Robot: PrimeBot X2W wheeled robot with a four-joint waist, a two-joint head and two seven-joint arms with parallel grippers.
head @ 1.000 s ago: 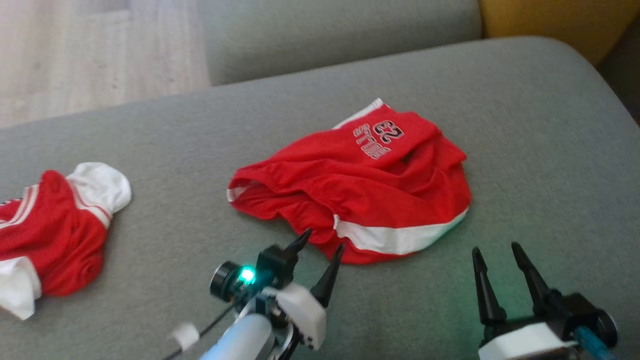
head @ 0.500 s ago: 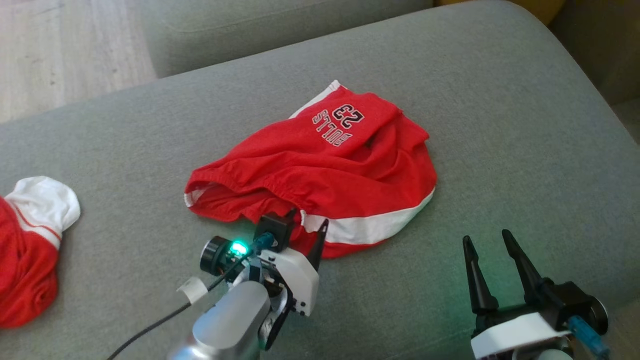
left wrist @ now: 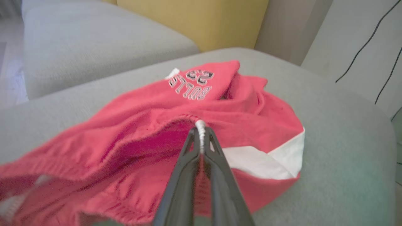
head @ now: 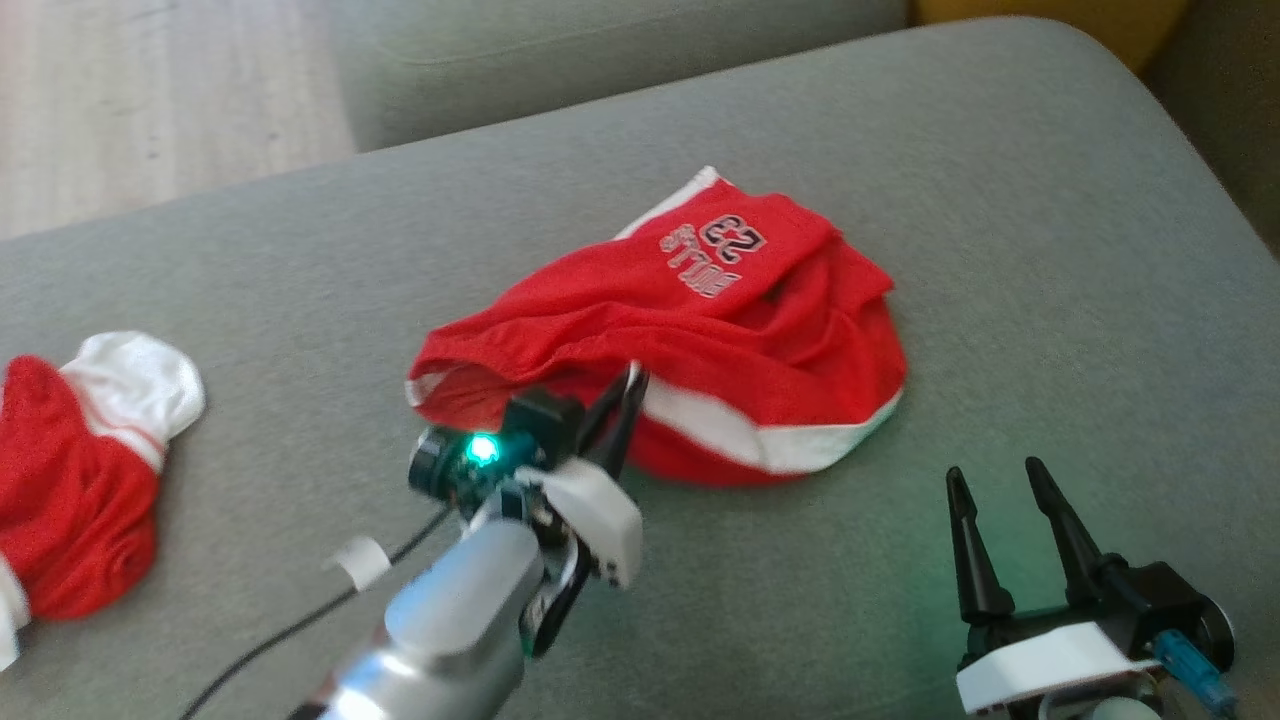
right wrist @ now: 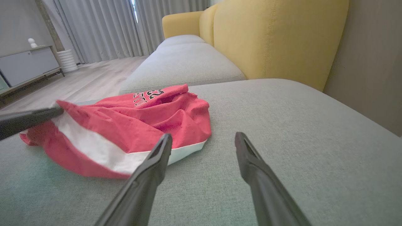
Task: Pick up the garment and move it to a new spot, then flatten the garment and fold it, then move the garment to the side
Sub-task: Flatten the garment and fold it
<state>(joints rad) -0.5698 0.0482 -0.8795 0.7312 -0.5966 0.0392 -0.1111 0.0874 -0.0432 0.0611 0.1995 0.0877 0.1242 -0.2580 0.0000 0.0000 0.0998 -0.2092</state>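
The garment (head: 700,330) is a crumpled pair of red shorts with a white band and "BULLS 23" print, lying mid-cushion. My left gripper (head: 630,385) is shut on its near edge where red meets white, and that edge is lifted a little. In the left wrist view the fingertips (left wrist: 201,133) pinch the white seam of the garment (left wrist: 176,125). My right gripper (head: 1000,480) stands open at the lower right, apart from the cloth. In the right wrist view its open fingers (right wrist: 163,157) point at the garment (right wrist: 141,122), with the left gripper's dark fingers (right wrist: 31,119) coming in from the left.
A second red and white garment (head: 80,470) lies at the left edge of the grey cushion (head: 1050,250). Another grey cushion (head: 600,50) lies behind, wooden floor (head: 150,100) at upper left. A yellow sofa back (right wrist: 276,40) rises beyond the cushion.
My left gripper has closed on the garment's near edge and raised it slightly; before, its fingers stood open at that edge. The head camera has shifted. The right gripper has stayed put.
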